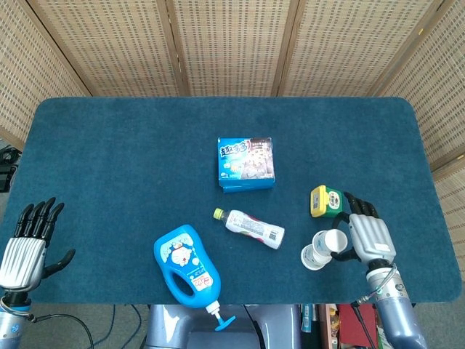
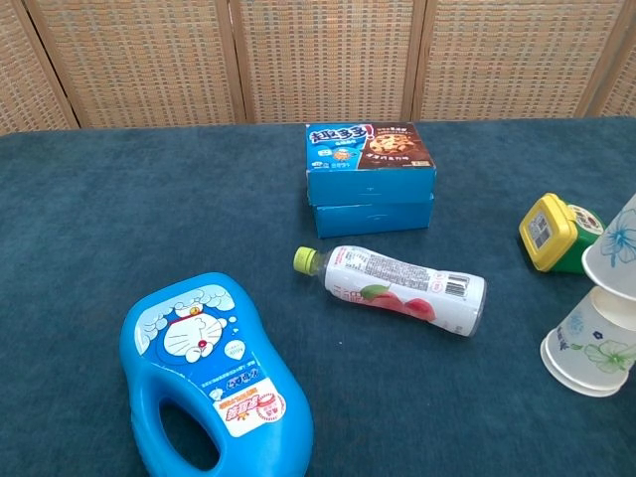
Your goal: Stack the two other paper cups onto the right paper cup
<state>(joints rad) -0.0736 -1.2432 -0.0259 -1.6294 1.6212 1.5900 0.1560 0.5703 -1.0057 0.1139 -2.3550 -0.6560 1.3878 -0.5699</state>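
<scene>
A white paper cup with a blue flower print [image 1: 314,256] [image 2: 590,345] stands mouth-down near the table's front right edge. My right hand [image 1: 370,236] holds a second flowered paper cup [image 1: 332,239] [image 2: 617,248], also mouth-down, right above the first. Its rim meets the standing cup's top; I cannot tell how far it has slid over. The chest view cuts off the held cup at its right border and does not show the hand. My left hand [image 1: 25,243] hovers at the front left corner, fingers spread, holding nothing.
A yellow-lidded green jar [image 1: 326,201] [image 2: 556,234] sits just behind the cups. A drink bottle [image 1: 251,227] [image 2: 402,288] lies on its side to their left. Stacked blue snack boxes [image 1: 247,163] occupy the centre, and a blue detergent jug [image 1: 187,267] lies front centre.
</scene>
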